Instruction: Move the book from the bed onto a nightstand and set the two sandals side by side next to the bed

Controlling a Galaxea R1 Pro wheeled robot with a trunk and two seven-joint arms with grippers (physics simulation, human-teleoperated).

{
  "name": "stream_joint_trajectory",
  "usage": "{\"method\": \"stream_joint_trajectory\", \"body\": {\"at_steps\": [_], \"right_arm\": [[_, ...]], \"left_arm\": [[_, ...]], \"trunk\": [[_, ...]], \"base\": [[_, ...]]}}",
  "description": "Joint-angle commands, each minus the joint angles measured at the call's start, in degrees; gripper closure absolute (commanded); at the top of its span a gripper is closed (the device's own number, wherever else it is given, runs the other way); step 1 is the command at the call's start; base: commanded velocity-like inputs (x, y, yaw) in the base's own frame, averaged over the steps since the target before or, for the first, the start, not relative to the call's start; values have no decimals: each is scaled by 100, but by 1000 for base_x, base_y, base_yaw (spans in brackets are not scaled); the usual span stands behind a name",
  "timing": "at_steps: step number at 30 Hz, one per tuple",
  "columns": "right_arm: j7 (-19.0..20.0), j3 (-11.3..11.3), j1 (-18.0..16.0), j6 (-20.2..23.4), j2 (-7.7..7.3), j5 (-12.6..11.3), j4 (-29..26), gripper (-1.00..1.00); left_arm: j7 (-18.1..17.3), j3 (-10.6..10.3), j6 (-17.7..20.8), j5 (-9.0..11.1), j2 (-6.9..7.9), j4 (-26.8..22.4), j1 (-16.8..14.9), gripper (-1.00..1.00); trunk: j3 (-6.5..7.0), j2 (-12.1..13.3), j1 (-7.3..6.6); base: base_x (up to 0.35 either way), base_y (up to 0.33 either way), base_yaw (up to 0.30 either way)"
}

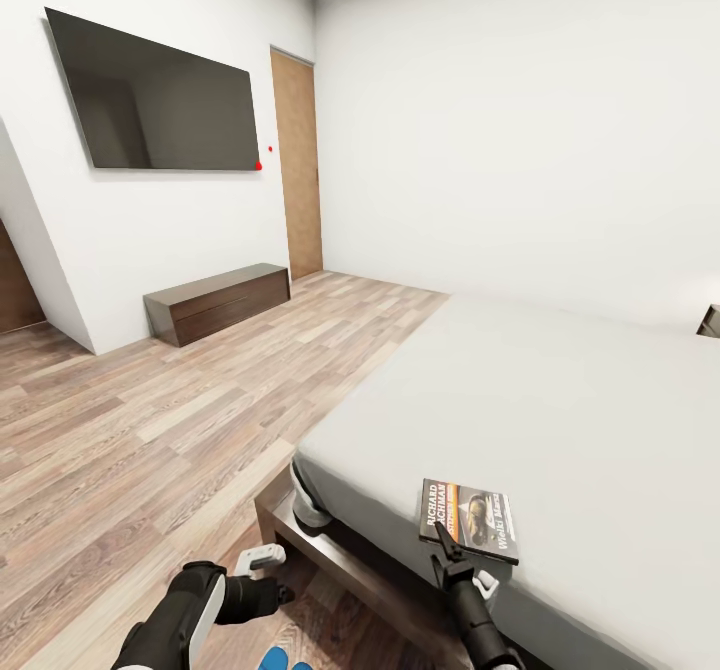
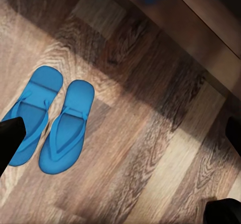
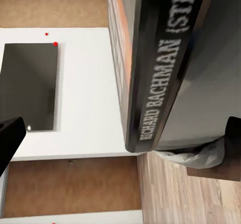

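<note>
Lying flat: one book (image 1: 470,518), two sandals (image 2: 50,118)

Light was even and bright; the floor (image 2: 150,148) by the bed frame (image 2: 201,18) lay shadowed; the frame looked blurred toward 12 o'clock.

Domestic bedroom, rendered in simulation. Indicated by a large low bed (image 1: 560,400) with pale grey mattress and dark wooden frame at near right, a black wall-mounted TV (image 1: 155,95) above a long dark brown bench (image 1: 217,301) at far left, and a wooden door (image 1: 298,175) in the far corner. White walls, wood-plank floor (image 1: 150,430), and blue sandals (image 2: 50,118) side by side on the planks consistent with home use.
</note>
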Motion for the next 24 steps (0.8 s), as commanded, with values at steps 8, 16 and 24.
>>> {"method": "stream_joint_trajectory", "body": {"at_steps": [8,16,24], "right_arm": [[12,15,-1,59,1,-59,-17,-100],[12,11,-1,59,1,-66,-17,-100],[12,7,-1,59,-22,-72,-114,-100]], "left_arm": [[-50,45,24,-58,-9,-8,-4,-100],[-50,45,24,-63,-9,-8,-4,-100],[-50,44,24,-61,-9,-8,-2,-100]], "trunk": [[-6,-3,-1],[-6,-3,-1],[-6,-3,-1]], "base": [[0,0,0],[0,0,0],[0,0,0]]}}
